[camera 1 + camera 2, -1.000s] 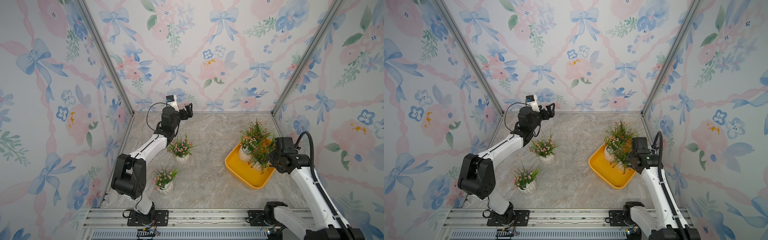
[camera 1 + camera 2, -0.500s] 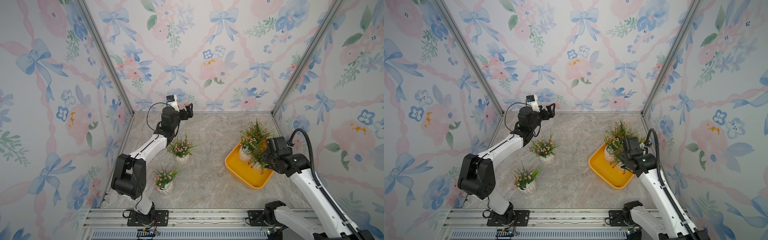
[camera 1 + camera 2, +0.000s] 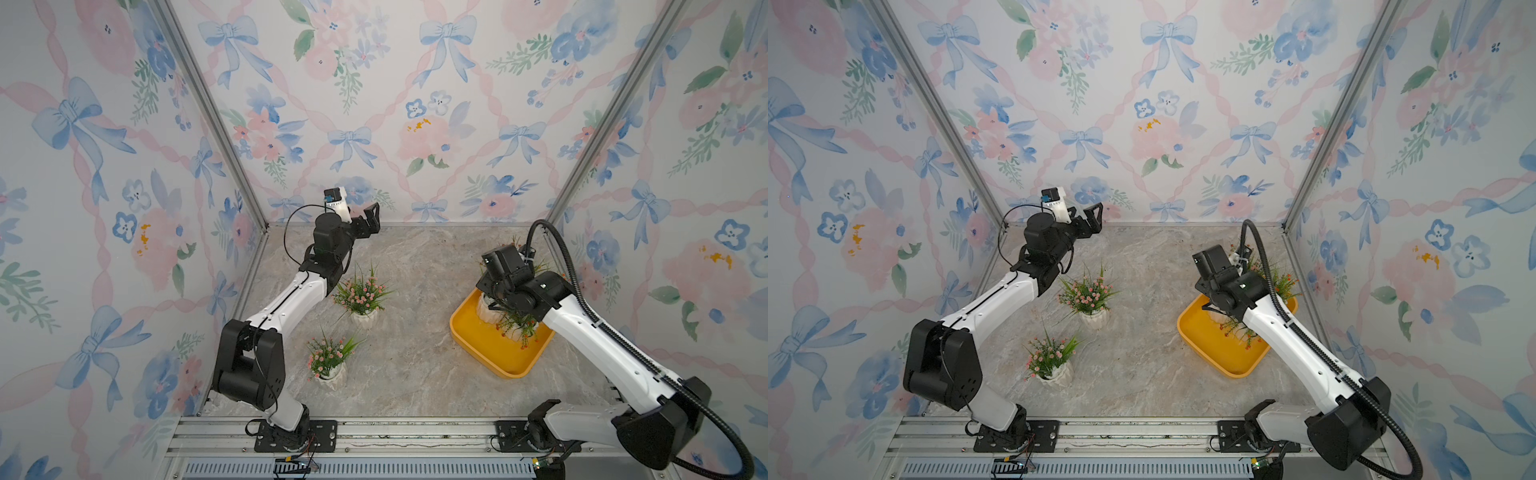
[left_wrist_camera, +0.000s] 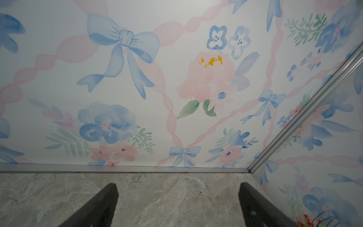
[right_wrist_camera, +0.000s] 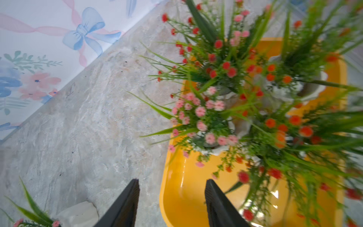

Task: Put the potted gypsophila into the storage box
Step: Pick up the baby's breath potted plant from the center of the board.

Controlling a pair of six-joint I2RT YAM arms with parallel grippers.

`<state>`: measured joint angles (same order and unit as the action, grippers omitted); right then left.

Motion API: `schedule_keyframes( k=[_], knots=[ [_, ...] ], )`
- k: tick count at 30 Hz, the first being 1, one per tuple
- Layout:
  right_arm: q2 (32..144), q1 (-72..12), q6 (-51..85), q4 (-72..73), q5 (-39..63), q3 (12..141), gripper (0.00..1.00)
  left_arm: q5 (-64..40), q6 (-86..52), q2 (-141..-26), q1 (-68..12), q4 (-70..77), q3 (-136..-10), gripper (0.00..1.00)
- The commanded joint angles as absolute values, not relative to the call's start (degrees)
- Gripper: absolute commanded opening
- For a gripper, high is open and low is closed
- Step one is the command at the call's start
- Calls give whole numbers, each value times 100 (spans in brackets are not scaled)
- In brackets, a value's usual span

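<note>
Now left gripper (image 4: 178, 185) open and empty, right gripper (image 5: 172, 180) open above the storage box (image 5: 182, 196) of potted gypsophila (image 5: 200, 118).

storage box (image 3: 486, 349): glossy plastic | gypsophila pots (image 3: 363, 321): matt, ribbed | tabletop (image 3: 415, 291): matt stone-look | rails (image 3: 374, 432): metal

1. The counter (image 3: 419, 266) is a grey-beige marbled slab, seen in both top views.
2. Left of centre, the far pink gypsophila (image 3: 362, 299) stands upright on it in a white ribbed pot.
3. The near pink gypsophila (image 3: 329, 360) stands slightly further left, apart from the far one.
4. The yellow storage box (image 3: 484, 347) sits on the right side, askew to the counter's edges.
</note>
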<state>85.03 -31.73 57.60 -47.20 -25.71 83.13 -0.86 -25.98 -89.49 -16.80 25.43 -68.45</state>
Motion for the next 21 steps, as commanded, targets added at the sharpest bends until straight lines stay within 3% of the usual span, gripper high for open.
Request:
schedule_keyframes(
  k=[1,21],
  knots=[
    [8914,-3289,5548,-4450,-2465,8667,57,-2,-2490,-8704,-1565,2527,-6683,98],
    [9979,-4043,5705,-3275,-2301,8616,55,738,-3089,-7899,-1531,3022,-5387,98]
  ],
)
